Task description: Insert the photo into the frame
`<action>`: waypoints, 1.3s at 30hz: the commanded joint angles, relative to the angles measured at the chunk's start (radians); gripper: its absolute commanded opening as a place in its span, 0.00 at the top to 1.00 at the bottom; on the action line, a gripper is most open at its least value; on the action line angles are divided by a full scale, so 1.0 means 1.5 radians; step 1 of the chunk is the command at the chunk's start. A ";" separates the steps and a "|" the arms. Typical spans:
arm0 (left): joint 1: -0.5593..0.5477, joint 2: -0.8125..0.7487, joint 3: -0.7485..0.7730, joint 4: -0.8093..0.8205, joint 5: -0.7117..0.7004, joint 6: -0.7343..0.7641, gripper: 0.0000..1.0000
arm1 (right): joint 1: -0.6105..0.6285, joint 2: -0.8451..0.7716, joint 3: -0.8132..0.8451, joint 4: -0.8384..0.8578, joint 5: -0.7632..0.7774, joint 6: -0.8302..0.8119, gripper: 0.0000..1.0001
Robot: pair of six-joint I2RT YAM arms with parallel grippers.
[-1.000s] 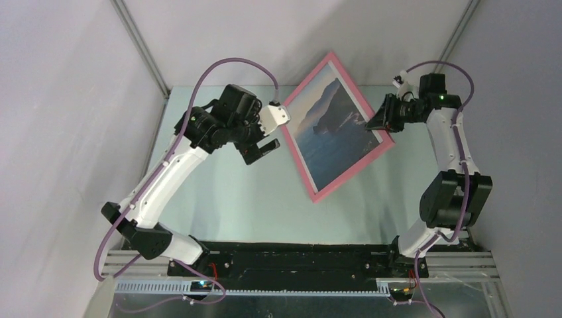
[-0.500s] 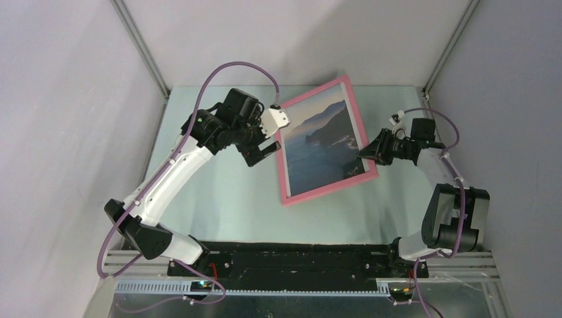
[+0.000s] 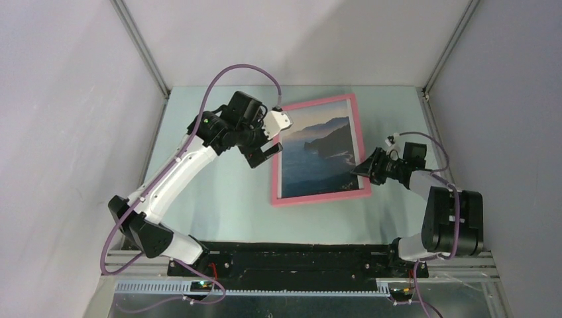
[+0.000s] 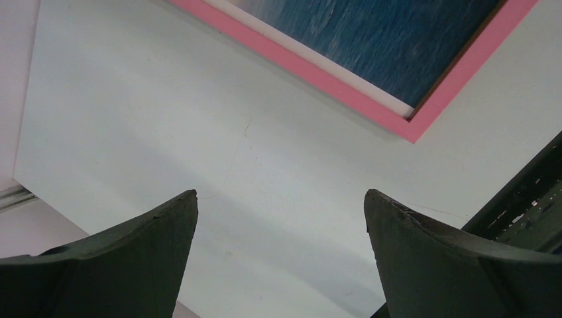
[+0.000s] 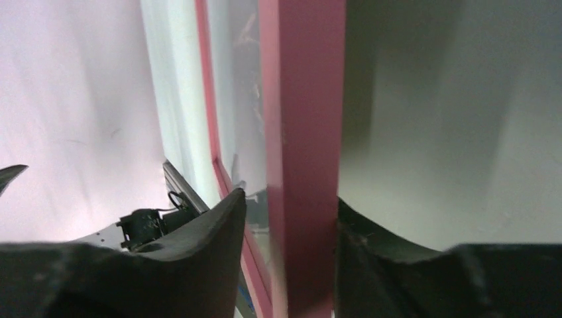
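We see the frame [image 3: 321,197] in the middle of the pale table [image 3: 219,199], a little right of centre, its long sides running away from the arm bases. The photo [image 3: 317,156] sits inside its pink rails, blue sea and dark cliffs facing up, and fills the opening. In the left wrist view a narrow white strip lies between the print and the rail (we cannot tell whether it is a border of the print or part of the frame).

The right gripper [image 3: 361,167] reaches in from the right and is opening around the frame's right rail near its lower end. In its wrist view the pink rail runs straight up between the two dark fingers [image 5: 199,252], the left one clear of it. We cannot tell whether the frame lies flat on the table or is lifted slightly on that side.

The left gripper [image 3: 273,138] hangs just beside the frame's left rail, near its upper end, apart from it. Its jaws stand wide, with only bare table between them, and the frame's corner lies beyond the fingertips.
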 commanded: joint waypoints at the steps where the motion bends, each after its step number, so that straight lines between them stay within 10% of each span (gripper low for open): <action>1: 0.005 0.008 -0.008 0.023 0.004 -0.013 0.00 | 0.002 0.036 -0.012 0.111 -0.016 -0.004 0.47; 17: 0.005 0.017 -0.036 0.046 0.006 -0.011 0.00 | -0.013 0.094 -0.013 0.066 0.062 -0.056 0.22; 39: 0.007 -0.067 -0.136 0.126 -0.059 -0.042 0.00 | -0.020 -0.128 -0.013 -0.042 0.209 -0.113 0.00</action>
